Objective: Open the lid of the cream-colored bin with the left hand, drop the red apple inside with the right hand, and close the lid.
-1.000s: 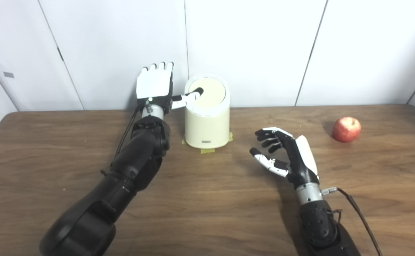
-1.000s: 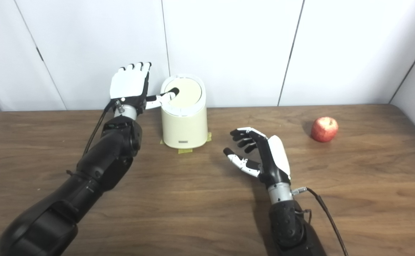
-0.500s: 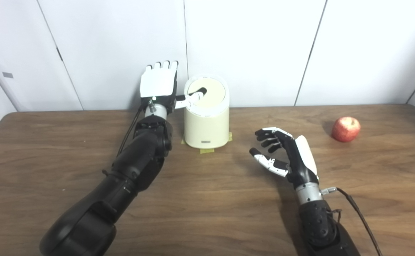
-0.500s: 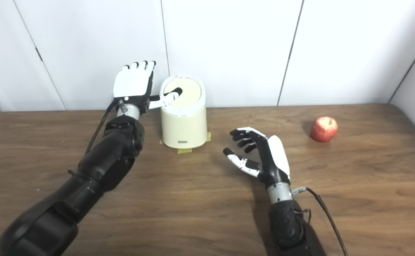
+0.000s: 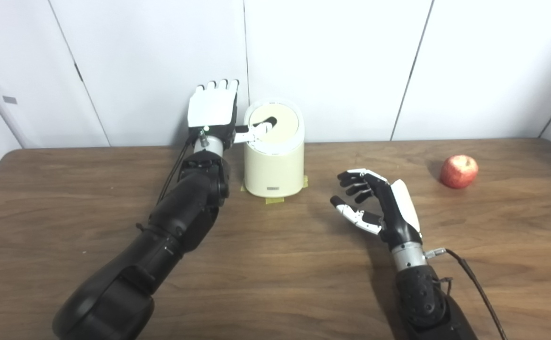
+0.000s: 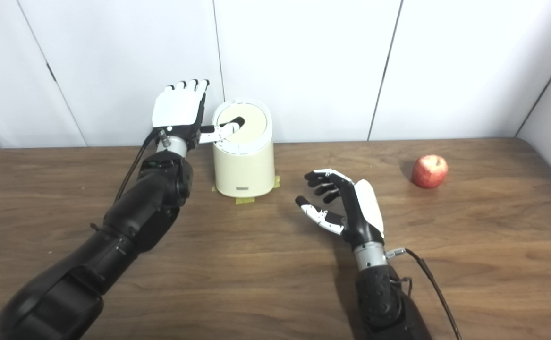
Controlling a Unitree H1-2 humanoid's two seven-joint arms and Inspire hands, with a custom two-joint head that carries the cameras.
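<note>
Left hand (image 5: 211, 111) upright beside the cream bin (image 5: 274, 163) at counter's back edge, fingers spread, thumb laid on the lid (image 5: 275, 123) likely to press it open; right hand (image 5: 379, 208) mostly closed, empty, mid-counter; red apple (image 5: 459, 171) far right, untouched.

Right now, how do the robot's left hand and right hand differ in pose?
The left hand stands raised beside the cream-colored bin, fingers straight, thumb resting on the lid. The right hand hovers low over the wooden table, fingers curled, touching nothing. Only the left is open, and both hold nothing.
</note>
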